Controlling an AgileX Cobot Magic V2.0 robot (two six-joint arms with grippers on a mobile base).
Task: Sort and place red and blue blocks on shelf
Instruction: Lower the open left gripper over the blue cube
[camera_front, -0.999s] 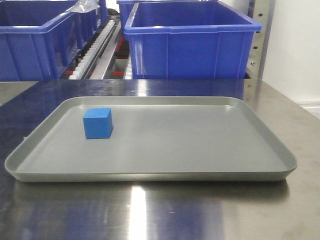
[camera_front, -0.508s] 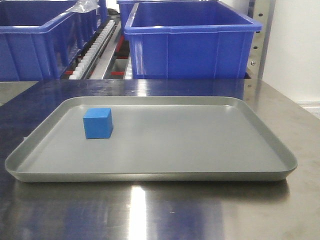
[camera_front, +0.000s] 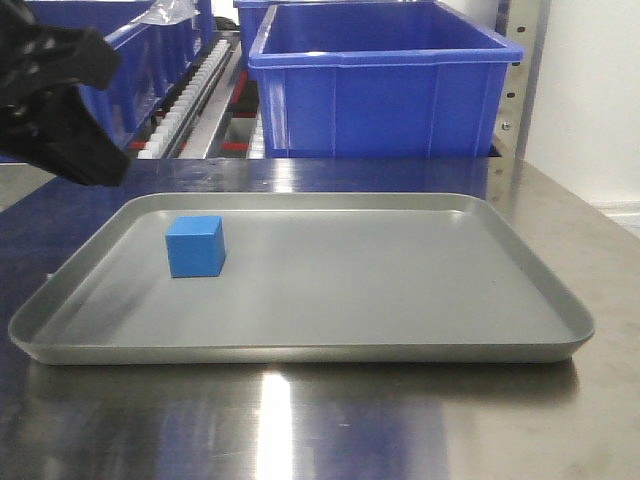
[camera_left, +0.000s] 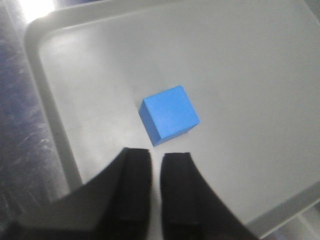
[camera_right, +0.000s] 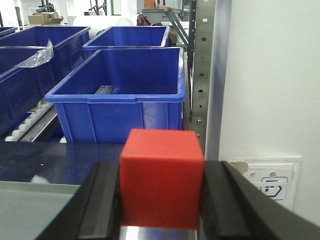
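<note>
R fingers (camera_right: 161, 200) clamp red block (camera_right: 161, 184); L fingers (camera_left: 156, 192) nearly shut (empty), blue block (camera_left: 169, 114) just ahead.

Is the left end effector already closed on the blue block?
No: in the left wrist view the left end effector hangs short of the blue block, its fingers nearly together and touching nothing.

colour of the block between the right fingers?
Red block, solid and plain. Best seen in the right wrist view.

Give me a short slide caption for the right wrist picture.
The right hand clamps a red block between its black fingers, facing big blue bins.
</note>
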